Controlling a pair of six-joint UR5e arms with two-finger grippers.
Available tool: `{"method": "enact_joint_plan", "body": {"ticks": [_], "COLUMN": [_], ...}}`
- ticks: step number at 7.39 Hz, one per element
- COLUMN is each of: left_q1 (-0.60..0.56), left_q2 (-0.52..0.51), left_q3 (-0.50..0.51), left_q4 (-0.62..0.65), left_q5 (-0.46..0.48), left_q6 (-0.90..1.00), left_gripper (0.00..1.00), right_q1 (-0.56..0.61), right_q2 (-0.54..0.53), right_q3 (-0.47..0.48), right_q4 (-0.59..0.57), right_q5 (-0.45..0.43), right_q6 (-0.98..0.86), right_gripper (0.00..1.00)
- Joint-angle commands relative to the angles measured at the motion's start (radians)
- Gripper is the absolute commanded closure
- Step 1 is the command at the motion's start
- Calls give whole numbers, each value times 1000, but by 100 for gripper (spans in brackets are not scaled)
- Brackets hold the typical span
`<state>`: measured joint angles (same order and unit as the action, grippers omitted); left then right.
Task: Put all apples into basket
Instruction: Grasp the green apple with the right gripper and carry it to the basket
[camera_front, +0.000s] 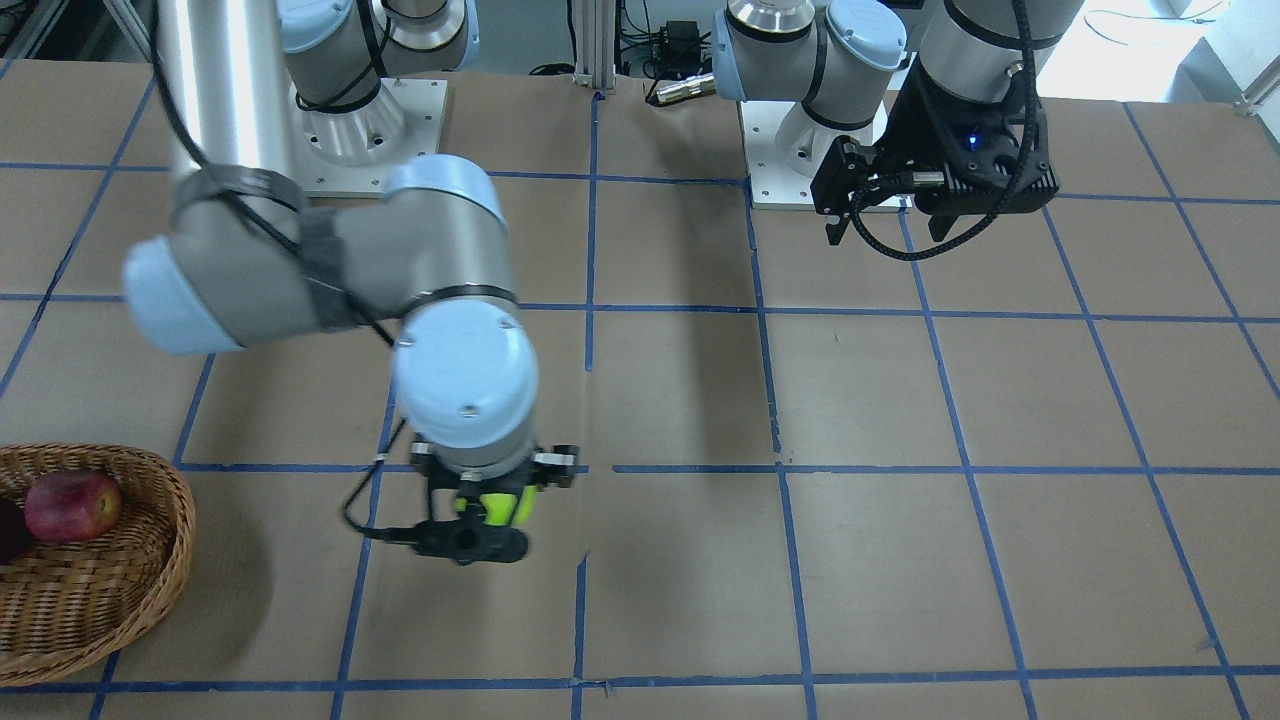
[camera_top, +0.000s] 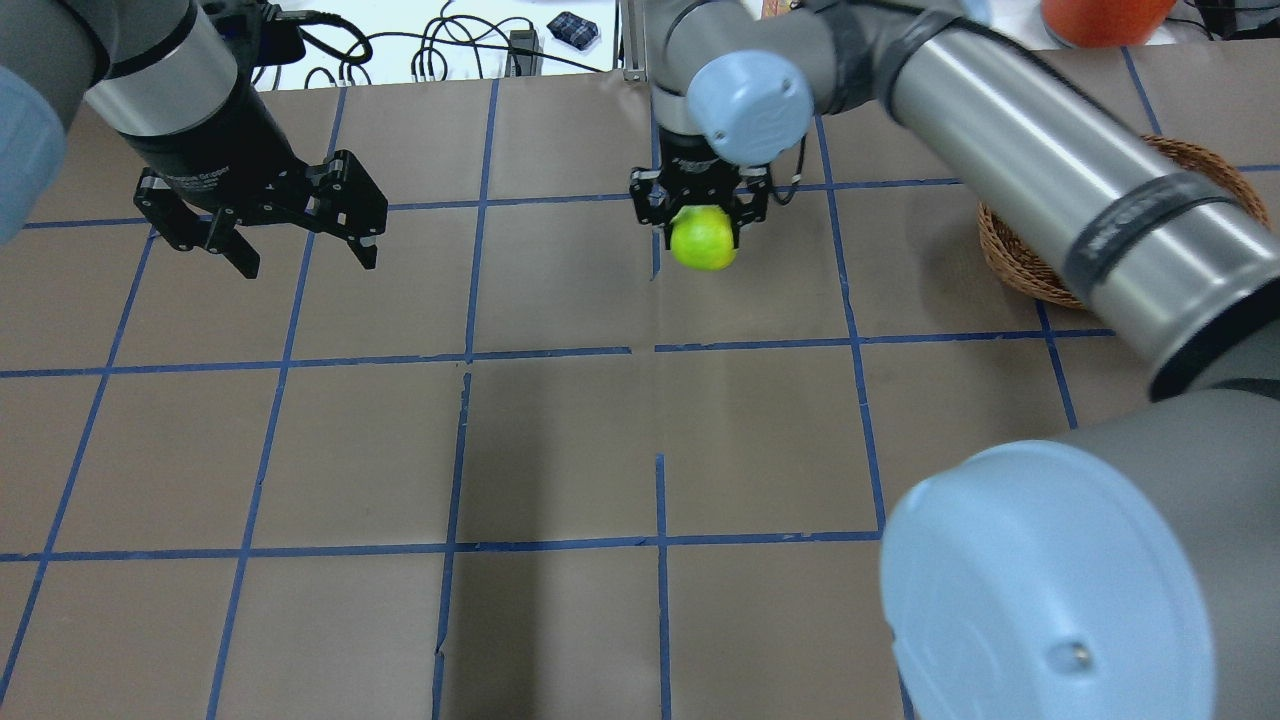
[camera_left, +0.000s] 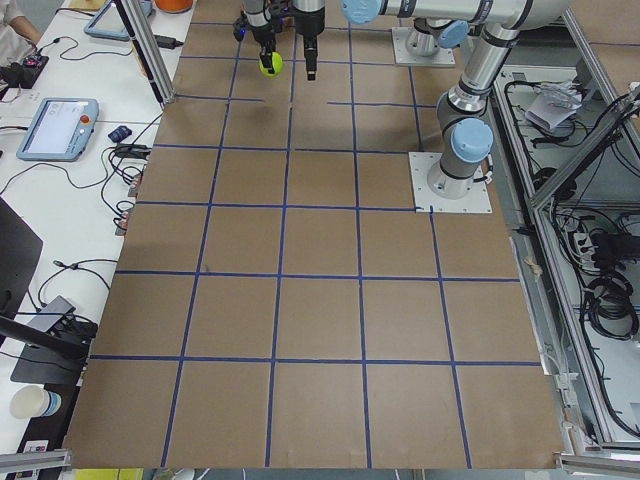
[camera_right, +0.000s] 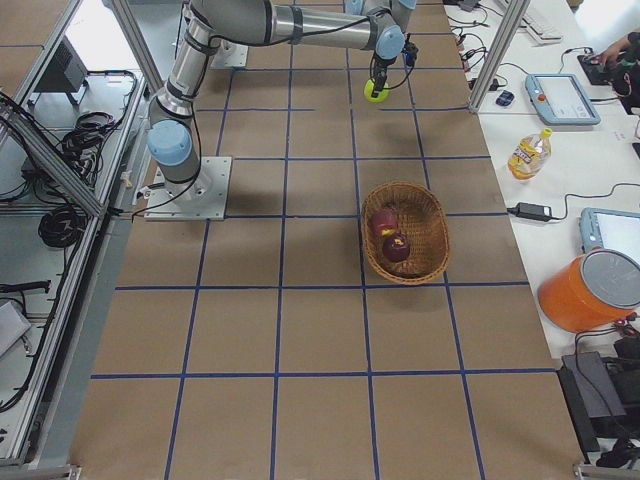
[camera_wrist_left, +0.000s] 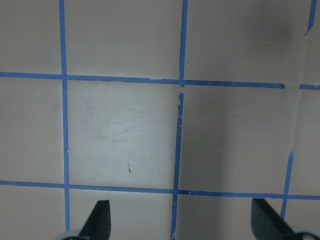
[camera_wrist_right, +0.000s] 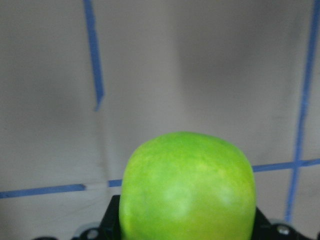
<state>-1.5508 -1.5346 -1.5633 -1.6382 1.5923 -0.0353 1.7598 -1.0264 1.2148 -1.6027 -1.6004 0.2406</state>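
Two apples (camera_front: 72, 505) rest in the wicker basket (camera_front: 150, 560). The right gripper (camera_top: 702, 225) jaws hold the green apple (camera_top: 703, 240) aloft, likely to clear the rim at three o'clock in the overhead view. The left gripper (camera_top: 308, 263) jaws are wide and idle.

Robotics lab, blue-taped grid table (camera_left: 320, 320), teach pendant (camera_left: 57, 128), aluminium framing (camera_left: 143, 50), loose cables (camera_left: 608, 300) alongside.

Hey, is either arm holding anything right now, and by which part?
The right tool grips the yellow-green apple by its opposite sides; the left tool is open and empty.
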Motion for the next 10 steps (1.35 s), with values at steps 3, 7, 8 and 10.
{"method": "enact_joint_plan", "body": {"ticks": [3,7,8,10], "left_q1": [0,0,0,0], "left_q2": [1,10,11,10], "left_q3": [-1,-15,-15,-14], "left_q4": [0,1,1,1], "left_q5": [0,-2,-2,-5], "left_q6": [0,0,0,0], "left_gripper": [0,0,0,0], "right_q1": [-395,-477,-477,-479], "right_q2": [-94,-11,-5,-4], "right_q3": [31,103,132,216], "right_q4": [90,-121,-123,-196], "right_q5": [-107,-112,-107,-108], "right_q6": [-450,-497,-494,-491], "right_gripper": [100,100,95,28]}}
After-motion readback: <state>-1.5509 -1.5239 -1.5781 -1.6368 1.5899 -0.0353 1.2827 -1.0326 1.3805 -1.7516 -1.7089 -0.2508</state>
